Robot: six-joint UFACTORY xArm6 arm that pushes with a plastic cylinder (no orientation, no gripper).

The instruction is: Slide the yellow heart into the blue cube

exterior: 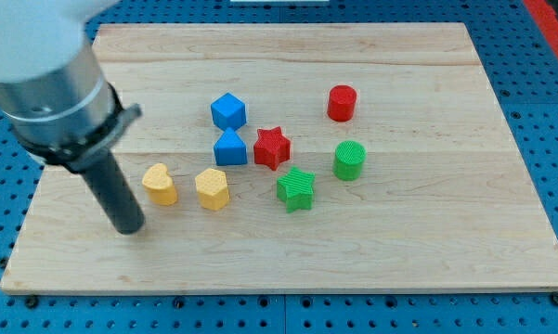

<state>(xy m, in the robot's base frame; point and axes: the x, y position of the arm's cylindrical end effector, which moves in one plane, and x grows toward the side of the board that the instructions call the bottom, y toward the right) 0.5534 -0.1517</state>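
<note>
The yellow heart point(159, 184) lies on the wooden board point(427, 250), left of centre. The blue cube point(228, 110) sits further up and to the right of it. My tip point(130, 228) rests on the board just below and to the left of the yellow heart, a small gap away and not touching it. The dark rod rises from the tip toward the view's upper left.
A yellow hexagon block point(212, 188) sits right of the heart. A second blue block point(230, 147) lies just below the cube, with a red star point(271, 147) beside it. A green star point(296, 188), green cylinder point(349, 160) and red cylinder point(342, 102) lie further right.
</note>
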